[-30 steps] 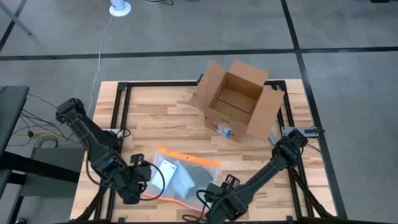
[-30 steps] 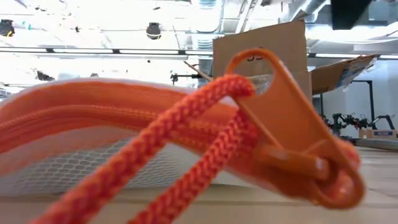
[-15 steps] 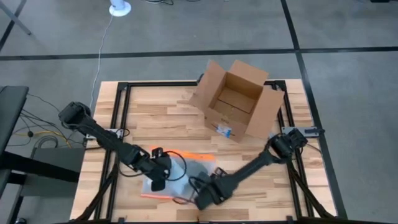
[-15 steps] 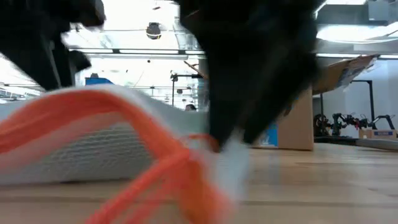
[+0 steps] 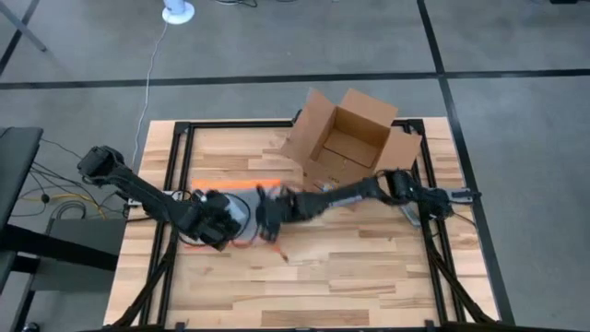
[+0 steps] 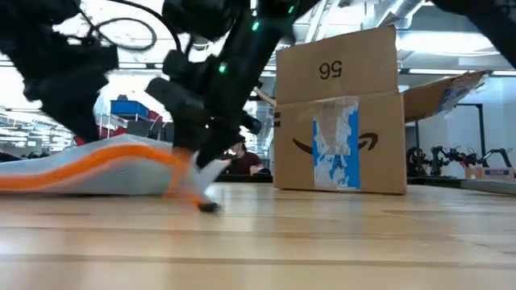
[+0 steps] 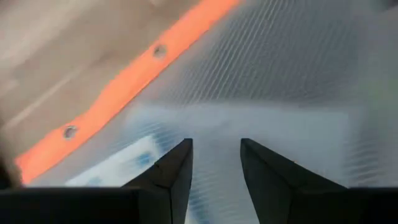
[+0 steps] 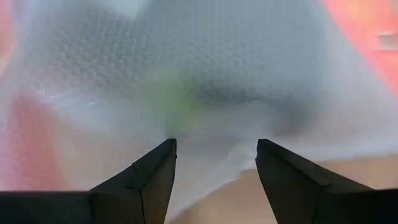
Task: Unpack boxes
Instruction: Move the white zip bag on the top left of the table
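Item: brown cardboard shipping box (image 5: 348, 148), flaps open, standing near the table's (image 5: 369, 277) far right corner.
Contents out: orange-edged mesh pouch (image 6: 105, 165) at mid-table, toward the left edge.
Left gripper (image 5: 221, 214) and right gripper (image 5: 269, 210): both over the pouch, fingers parted.
Step, judged: pouch let go, lying on the table.

Box (image 5: 348, 148) at table's (image 5: 369, 277) far side, pouch (image 5: 241, 205) seemingly nearer, leftward
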